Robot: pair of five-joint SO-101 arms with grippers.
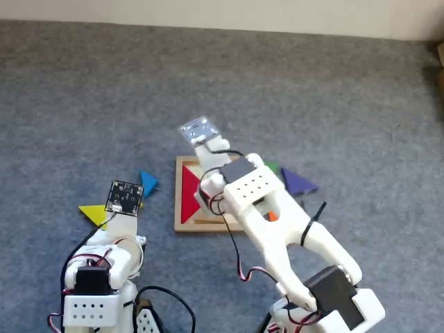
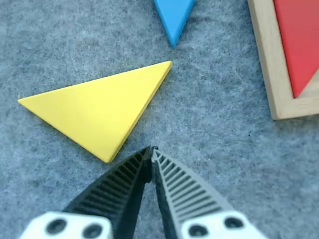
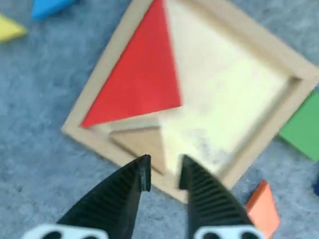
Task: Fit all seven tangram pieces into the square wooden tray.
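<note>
Left hand (image 2: 151, 150) is clenched, its two ribbed fingers meeting at the tips with nothing between them. It points down at the grey carpeted surface, and the tips are just beside a short edge of one yellow triangle (image 2: 99, 109) without touching it. One blue triangle (image 2: 173, 15) lies near the yellow one's far corner, apart from it. Both sit left of the single square wooden tray (image 2: 274, 59), which lies near the middle of the surface, toward its front edge.

Two pieces lie inside the tray. One large red triangle (image 3: 142, 79) fills the left side, and one small pale brown triangle (image 3: 142, 142) lies against the front rim, a small gap away from the red one.

Right hand (image 3: 164, 174) hangs over the tray's front rim, above the brown triangle. Its fingers are parted by a narrow gap and hold nothing.

Right of the tray lie three more pieces. One green piece (image 3: 304, 127) lies just beside the right rim, one orange piece (image 3: 261, 204) lies near the front right corner, and one purple triangle (image 1: 298, 182) lies farthest right.
</note>
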